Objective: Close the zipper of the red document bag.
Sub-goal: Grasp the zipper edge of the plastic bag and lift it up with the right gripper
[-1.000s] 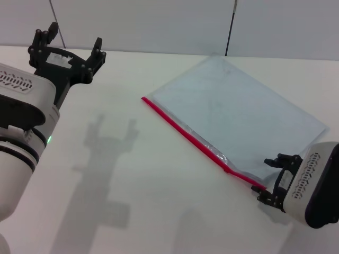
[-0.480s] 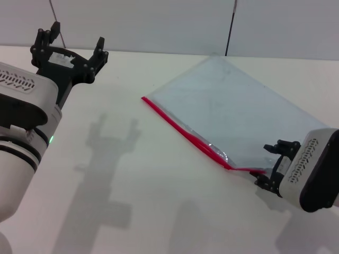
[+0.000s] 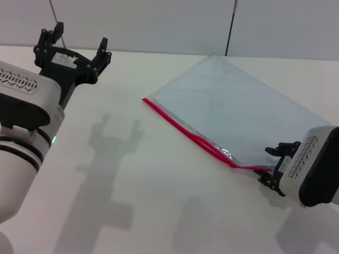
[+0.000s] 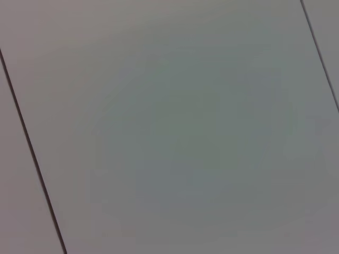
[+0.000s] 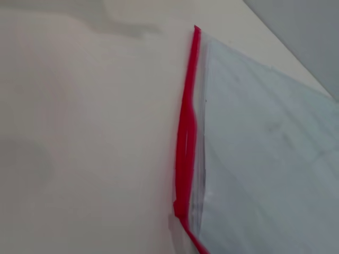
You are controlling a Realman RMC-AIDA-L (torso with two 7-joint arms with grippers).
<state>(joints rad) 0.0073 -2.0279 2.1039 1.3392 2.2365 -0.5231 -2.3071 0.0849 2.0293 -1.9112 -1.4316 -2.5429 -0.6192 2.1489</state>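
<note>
The red document bag (image 3: 238, 111) lies flat on the white table, a pale translucent pouch set at a slant. Its zipper (image 3: 180, 127) is the red strip along the long edge facing me. Near the right end the strip kinks and lifts toward my right gripper (image 3: 271, 170), which is closing on that end at the bag's near corner. The right wrist view shows the zipper (image 5: 186, 137) running away along the bag (image 5: 265, 159); the slider is not visible. My left gripper (image 3: 78, 39) hangs open, raised at the far left, well away from the bag.
The white table (image 3: 132, 185) spreads between the arms, with arm shadows on it. A grey panelled wall (image 3: 159, 21) stands behind the table. The left wrist view holds only the wall panel (image 4: 169, 127) with dark seams.
My right gripper has drawn the zipper's near end slightly up and to the right, so the strip now kinks. The left gripper has drifted a little to the right.
</note>
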